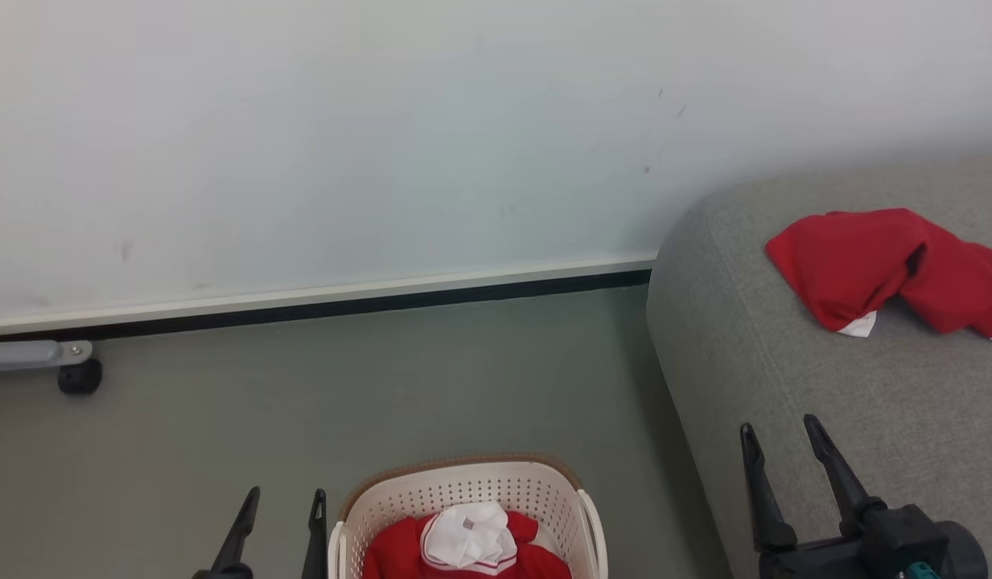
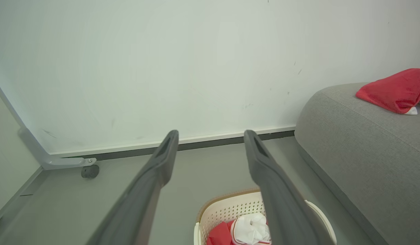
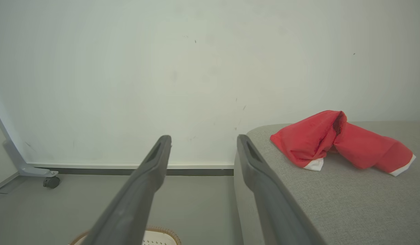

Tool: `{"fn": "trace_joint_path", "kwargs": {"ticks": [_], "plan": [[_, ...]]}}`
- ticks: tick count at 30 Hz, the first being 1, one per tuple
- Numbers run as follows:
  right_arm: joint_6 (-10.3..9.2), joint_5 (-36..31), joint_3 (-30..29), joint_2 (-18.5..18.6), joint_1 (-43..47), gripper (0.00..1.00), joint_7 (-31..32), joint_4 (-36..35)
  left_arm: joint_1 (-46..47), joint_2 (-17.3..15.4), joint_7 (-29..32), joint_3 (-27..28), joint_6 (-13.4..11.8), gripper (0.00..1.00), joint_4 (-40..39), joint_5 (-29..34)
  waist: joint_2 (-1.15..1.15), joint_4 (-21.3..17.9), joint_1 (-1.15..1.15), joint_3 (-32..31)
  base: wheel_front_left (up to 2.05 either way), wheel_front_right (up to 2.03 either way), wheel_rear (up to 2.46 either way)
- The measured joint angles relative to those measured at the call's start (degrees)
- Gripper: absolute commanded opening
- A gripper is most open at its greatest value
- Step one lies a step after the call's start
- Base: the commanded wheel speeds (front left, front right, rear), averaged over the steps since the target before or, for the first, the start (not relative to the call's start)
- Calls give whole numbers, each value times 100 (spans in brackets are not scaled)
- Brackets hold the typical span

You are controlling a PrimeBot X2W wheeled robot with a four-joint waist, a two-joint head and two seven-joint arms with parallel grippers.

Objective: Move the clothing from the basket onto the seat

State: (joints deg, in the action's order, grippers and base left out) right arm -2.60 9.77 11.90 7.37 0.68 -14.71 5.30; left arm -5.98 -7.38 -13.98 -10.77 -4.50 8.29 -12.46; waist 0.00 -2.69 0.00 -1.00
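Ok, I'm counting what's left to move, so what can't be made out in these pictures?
Clothing in the basket: head view's bottom edge cuts it off; in the left wrist view a finger of the left pincer covers part. Count unknowable.
Red garment on the seat: head view's right edge crops it; crumpled, so its type is unclear.

one basket (image 1: 463,485), one seat (image 1: 793,386), two garments (image 1: 862,261) (image 1: 463,556)

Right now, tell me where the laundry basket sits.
In the head view the basket stands on the floor at bottom centre, just right of the left pincer and left of the grey seat, with red clothing inside.
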Motion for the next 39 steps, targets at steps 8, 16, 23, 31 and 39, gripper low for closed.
{"fn": "trace_joint_path", "kwargs": {"ticks": [8,16,23,31,39], "plan": [[-25,-16,-64,46,-320,100,8,-208,577,-14,277,-302,100,100,293,220,0,-31,1,512,0,0,0],[-24,-134,-25,49,-928,100,62,-407,1064,103,613,-650,205,100,1000,360,0,-141,1,1134,0,0,0],[-9,-133,-23,34,-1368,100,159,-479,1605,220,829,-844,254,100,1541,531,1,-277,1,1621,0,0,0],[8,-134,-80,31,-1878,100,236,-528,2336,281,1087,-1077,249,100,2189,811,1,-438,2,2296,0,0,0],[8,-134,-59,-64,-2441,100,254,-601,2910,298,1189,-1181,245,100,2659,965,1,-535,2,2984,0,0,0]]}}
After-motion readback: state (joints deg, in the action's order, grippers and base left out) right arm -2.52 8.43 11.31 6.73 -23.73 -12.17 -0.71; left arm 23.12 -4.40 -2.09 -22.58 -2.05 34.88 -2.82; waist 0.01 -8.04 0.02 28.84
